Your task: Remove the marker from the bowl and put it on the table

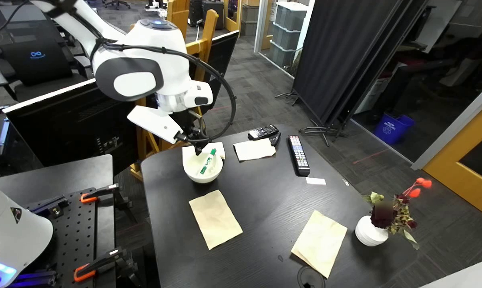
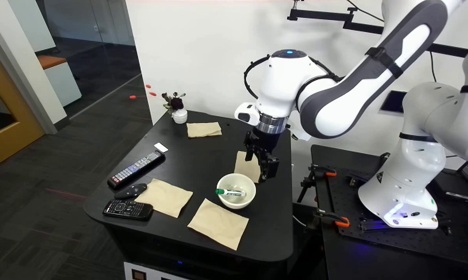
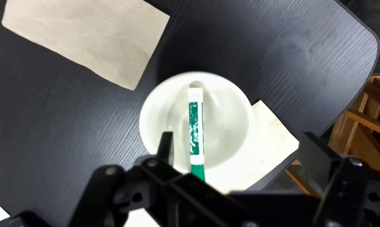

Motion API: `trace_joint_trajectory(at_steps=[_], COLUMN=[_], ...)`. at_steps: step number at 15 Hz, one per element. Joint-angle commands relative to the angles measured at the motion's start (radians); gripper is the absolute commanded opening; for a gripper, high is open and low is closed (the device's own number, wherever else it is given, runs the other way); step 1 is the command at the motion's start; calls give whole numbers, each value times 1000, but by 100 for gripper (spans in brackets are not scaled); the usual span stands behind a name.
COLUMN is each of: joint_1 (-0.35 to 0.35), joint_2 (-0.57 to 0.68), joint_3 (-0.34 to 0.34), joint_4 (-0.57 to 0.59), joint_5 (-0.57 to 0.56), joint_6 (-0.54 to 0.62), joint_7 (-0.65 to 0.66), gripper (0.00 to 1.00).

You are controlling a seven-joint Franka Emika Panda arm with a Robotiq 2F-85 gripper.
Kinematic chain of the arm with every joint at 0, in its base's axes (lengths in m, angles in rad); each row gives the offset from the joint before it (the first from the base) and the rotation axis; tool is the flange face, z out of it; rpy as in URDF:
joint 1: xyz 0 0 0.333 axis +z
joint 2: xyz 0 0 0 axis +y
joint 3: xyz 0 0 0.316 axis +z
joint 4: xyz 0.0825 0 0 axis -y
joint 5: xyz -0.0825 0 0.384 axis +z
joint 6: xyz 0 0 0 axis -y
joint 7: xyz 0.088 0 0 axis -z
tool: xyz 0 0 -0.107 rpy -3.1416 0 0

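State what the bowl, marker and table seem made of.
Bowl: likely glazed ceramic, given glossy highlights inside; plastic is possible. Marker: probably plastic, smooth and white with green printing. Table: perhaps black laminate, fine grain lines under a satin sheen.

Wrist view: marker has its cap end hidden behind tool, lower middle; print too smeared to read. Rim of bowl partly covered too; tool itself cut by bottom edge; tan sheet, upper left, cut by top edge. In an exterior view, dark flower, lower right, blurred; table cut at bottom. In both exterior views, arm cut at top.
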Motion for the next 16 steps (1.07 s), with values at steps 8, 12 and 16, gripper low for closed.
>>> trace_joint_trajectory(at_steps=[8, 12, 16], joint_1=[-88, -151, -196], joint_2=[256, 343, 413], joint_3=[81, 132, 158], joint_4=[123, 183, 234], joint_5=[48, 27, -14], joint_6=[155, 180, 193], joint_7=[-101, -90, -77], gripper=[100, 90, 78])
